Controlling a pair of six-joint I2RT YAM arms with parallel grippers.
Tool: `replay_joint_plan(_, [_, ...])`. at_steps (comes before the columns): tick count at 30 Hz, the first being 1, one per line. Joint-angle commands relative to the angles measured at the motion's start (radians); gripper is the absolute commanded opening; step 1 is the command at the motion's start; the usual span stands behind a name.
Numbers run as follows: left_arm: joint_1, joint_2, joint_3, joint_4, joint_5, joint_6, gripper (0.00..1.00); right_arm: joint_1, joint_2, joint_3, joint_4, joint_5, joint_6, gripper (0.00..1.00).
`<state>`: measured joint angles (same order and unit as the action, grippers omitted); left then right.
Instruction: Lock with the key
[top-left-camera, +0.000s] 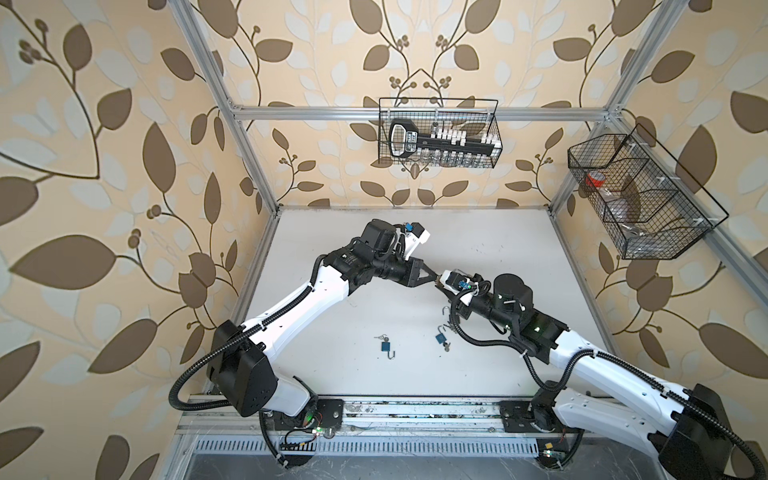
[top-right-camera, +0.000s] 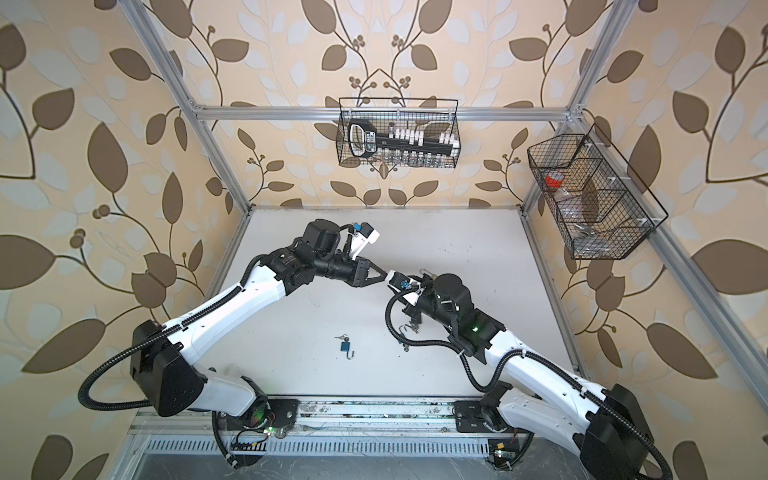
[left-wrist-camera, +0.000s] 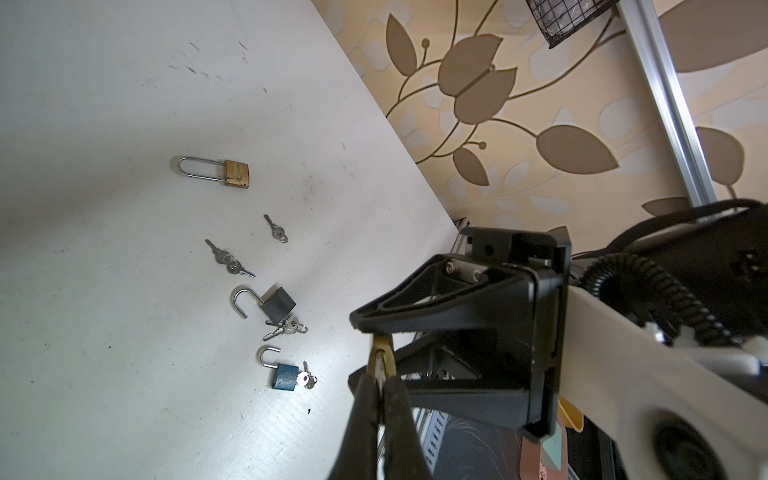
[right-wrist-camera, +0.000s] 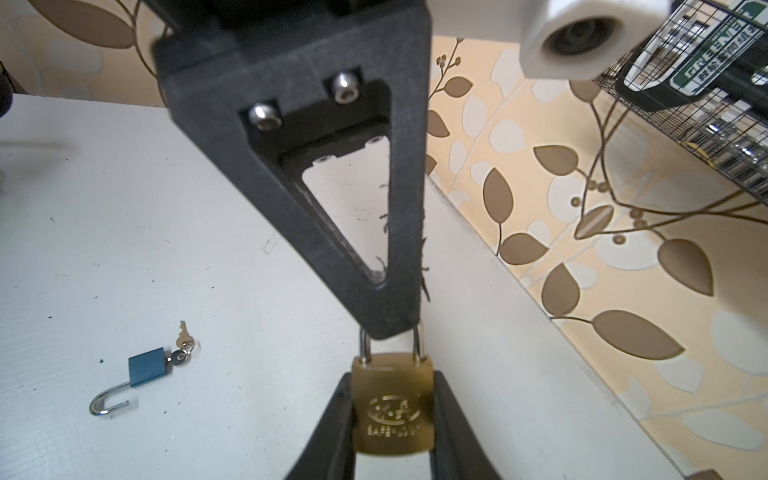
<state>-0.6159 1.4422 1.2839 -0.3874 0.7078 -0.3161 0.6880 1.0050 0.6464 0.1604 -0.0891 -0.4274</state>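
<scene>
Right wrist: a boxy, embossed brass padlock is clamped at its sides by the right gripper, its steel shackle pinched by the closed left gripper.

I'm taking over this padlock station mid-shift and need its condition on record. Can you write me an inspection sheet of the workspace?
Surface: white table, scuffed with dark marks.
Job's things: brass padlock, both shackle legs in its body.
Clutter: long-shackle padlock lying closed; dark padlock and blue padlock, both open, keys at each; loose keys.
Tools: right tool shut on the brass padlock's body; left tool shut, tip at its shackle.
Cables: black ribbed conduits loop off both arms.
Surroundings: leaf wallpaper, aluminium frame, back wire basket, side wire basket.
</scene>
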Motion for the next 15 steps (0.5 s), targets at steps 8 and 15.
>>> replay_joint_plan(8, [-0.01,-0.022,0.04,0.053,0.03,-0.017,0.1,0.022,-0.008,0.016,0.028,0.005,0.036,0.0])
replay_joint_plan(15, [-0.006,-0.054,0.033,0.065,-0.074,-0.028,0.51,0.022,-0.032,0.023,0.002,0.073,0.106,0.0])
